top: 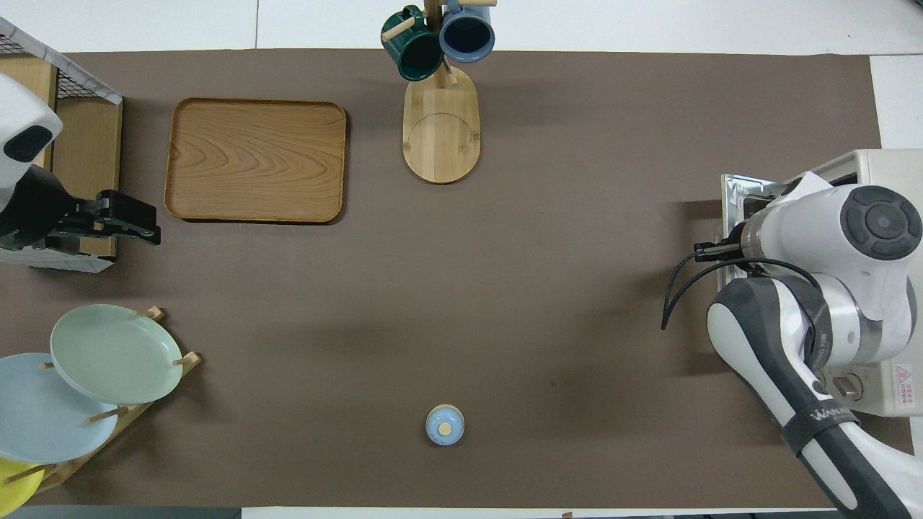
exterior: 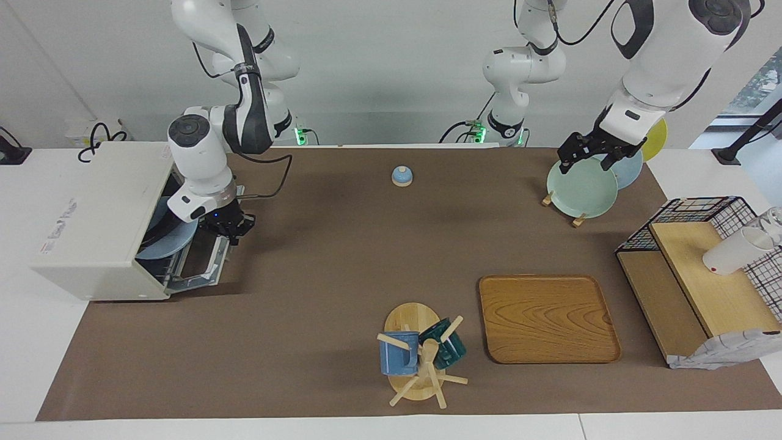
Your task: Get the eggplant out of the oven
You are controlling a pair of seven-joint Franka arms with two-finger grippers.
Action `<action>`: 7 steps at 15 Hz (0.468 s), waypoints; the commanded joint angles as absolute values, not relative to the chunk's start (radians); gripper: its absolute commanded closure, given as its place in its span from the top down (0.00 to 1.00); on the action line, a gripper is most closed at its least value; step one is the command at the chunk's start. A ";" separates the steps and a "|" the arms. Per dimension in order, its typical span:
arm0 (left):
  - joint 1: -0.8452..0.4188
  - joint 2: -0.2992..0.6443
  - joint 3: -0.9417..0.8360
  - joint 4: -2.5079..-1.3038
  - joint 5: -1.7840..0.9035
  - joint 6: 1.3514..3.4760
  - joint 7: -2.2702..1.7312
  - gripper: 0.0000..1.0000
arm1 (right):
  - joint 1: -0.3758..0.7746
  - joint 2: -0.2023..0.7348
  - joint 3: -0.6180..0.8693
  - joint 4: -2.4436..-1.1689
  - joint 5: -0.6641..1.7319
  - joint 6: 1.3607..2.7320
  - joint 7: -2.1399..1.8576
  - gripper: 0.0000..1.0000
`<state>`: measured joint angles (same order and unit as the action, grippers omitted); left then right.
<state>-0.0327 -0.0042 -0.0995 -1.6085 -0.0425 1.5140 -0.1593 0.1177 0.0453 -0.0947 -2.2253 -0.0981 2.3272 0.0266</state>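
Cream oven with blue plate inside, door down; right jaws together, left jaws apart.

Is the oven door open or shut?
Partly open: the oven door tilts outward from its frame, the right tool shut at its top edge.

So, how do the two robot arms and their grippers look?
Both arms have glossy white rounded shells with dark grey sections and round dark caps at the joints. Black cables run along them. The right gripper and the left gripper are black. One arm carries a black band with white lettering.
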 commanded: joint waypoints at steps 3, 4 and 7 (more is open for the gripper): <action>-0.021 -0.009 -0.104 -1.597 -0.052 1.502 -0.164 1.00 | 0.083 0.110 -0.118 -2.240 -0.097 2.396 0.040 0.00; -0.021 -0.009 -0.104 -1.597 -0.052 1.502 -0.164 1.00 | 0.081 0.117 -0.118 -2.240 -0.095 2.398 0.041 0.00; -0.021 -0.009 -0.104 -1.597 -0.052 1.499 -0.164 1.00 | 0.084 0.118 -0.120 -2.252 -0.060 2.401 0.043 0.00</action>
